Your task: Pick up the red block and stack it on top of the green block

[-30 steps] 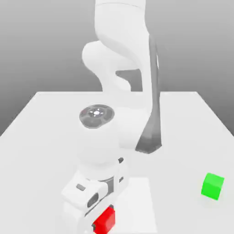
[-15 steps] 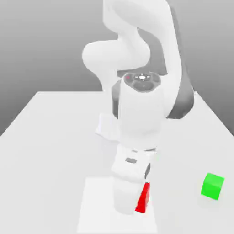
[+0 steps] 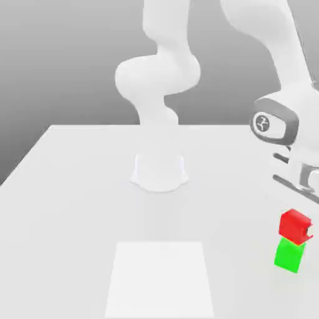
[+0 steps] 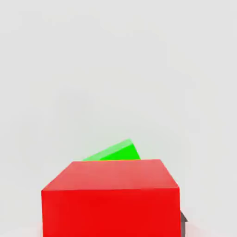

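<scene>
Your red block [image 3: 295, 223] sits on top of the green block [image 3: 289, 254] near the table's [image 3: 81, 205] edge at the exterior view's right, and the gripper [image 3: 306, 232] is right at it, a pale fingertip showing against the red block's right face. From the hand view the red block [image 4: 111, 196] fills the foreground with the green block [image 4: 115, 152] peeking out beyond it, turned a little out of line. Whether the fingers are clamped on the red block or have let go, you cannot tell here. Treat both cubes as rigid, light and smooth-faced: they will likely slide rather than deform, so any hold belongs on two opposite flat sides, square and centred. The stack looks slightly offset, so a sideways nudge could tip the red one off. You have little room toward the right edge of the table; straight up is free, and the broad bare table toward the exterior view's left is open.
</scene>
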### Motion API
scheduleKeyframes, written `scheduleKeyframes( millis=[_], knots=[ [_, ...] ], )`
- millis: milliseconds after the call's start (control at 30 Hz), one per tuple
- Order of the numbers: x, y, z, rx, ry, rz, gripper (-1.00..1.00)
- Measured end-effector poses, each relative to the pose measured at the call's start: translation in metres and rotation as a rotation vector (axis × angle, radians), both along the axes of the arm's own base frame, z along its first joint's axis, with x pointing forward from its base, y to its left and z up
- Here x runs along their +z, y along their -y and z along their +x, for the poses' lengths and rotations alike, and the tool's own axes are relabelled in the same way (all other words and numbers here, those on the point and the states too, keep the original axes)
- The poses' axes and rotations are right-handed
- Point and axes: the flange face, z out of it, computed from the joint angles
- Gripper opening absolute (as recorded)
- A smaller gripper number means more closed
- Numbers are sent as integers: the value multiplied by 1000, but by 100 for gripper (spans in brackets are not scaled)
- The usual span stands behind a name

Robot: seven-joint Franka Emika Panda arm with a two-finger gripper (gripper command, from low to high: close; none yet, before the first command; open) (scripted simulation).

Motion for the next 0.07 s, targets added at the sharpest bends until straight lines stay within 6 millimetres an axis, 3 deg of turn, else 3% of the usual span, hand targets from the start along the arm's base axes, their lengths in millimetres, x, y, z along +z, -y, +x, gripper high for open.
scheduleKeyframes(
  millis=[67],
  knots=[
    [0,0,0,0,0,0,100]
  ],
)
